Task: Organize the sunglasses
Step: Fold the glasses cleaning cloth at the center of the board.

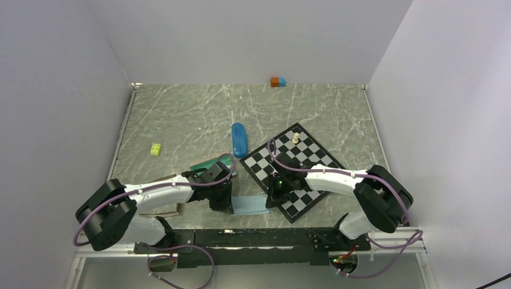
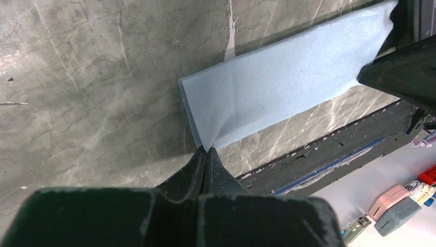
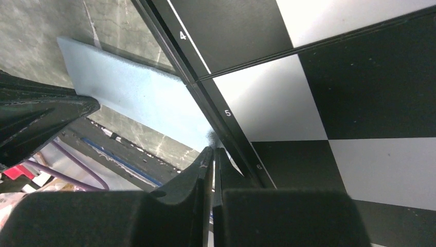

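Top external view: one grey marble table (image 1: pixel 181 114), one black-and-white chessboard (image 1: pixel 313 153), one flat light-blue cloth (image 1: pixel 250 206), one blue capsule-shaped case (image 1: pixel 238 138). Pinched tight on that cloth's corners: left gripper (image 2: pixel 205 150), right gripper (image 3: pixel 212 150). Peeking from under the left arm (image 1: pixel 163 194): one brown-edged tray or box.

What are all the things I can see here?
case: one, blue, middle.
chessboard: one, black-and-white, right side.
chess piece: one, white, on chessboard's far corner.
brick: one, yellow-green, left side.
blocks: two, orange and blue, far edge.
teal object: one, partly under left arm.
tray or box: one, brown-edged, mostly hidden under left arm.
cloth: one, light blue, near edge.
left gripper: one, black, shut on cloth corner.
right gripper: one, black, shut on cloth's other end.
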{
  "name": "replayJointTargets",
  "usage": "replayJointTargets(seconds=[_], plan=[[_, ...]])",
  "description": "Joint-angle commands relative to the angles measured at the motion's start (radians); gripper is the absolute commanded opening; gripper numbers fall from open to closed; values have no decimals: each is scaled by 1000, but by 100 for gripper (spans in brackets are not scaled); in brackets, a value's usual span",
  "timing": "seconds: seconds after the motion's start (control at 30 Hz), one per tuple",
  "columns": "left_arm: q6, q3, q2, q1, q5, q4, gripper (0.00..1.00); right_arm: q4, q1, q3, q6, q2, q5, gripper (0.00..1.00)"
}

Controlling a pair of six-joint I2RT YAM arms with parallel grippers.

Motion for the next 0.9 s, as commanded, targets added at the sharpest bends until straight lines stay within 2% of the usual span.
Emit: replayJointTargets(seconds=[0.0,0.17,0.33,0.63,0.77,0.87], plan=[[-1,31,-24,-4,-5,-26,0,-35,8,49,-14,-36,-27,10],[5,31,-30,-4,-9,-33,0,-29,9,37,-10,-37,-25,10],[6,34,-17,-14,13,-20,0,14,16,22,13,-26,-60,3],[2,36,5,-18,-3,-40,0,26,22,-3,37,14,-53,5],[-2,40,8,-18,-16,-60,0,12,22,-7,41,20,-25,11],[-1,45,2,-20,-33,-94,10,-1,23,-7,40,3,-1,18]])
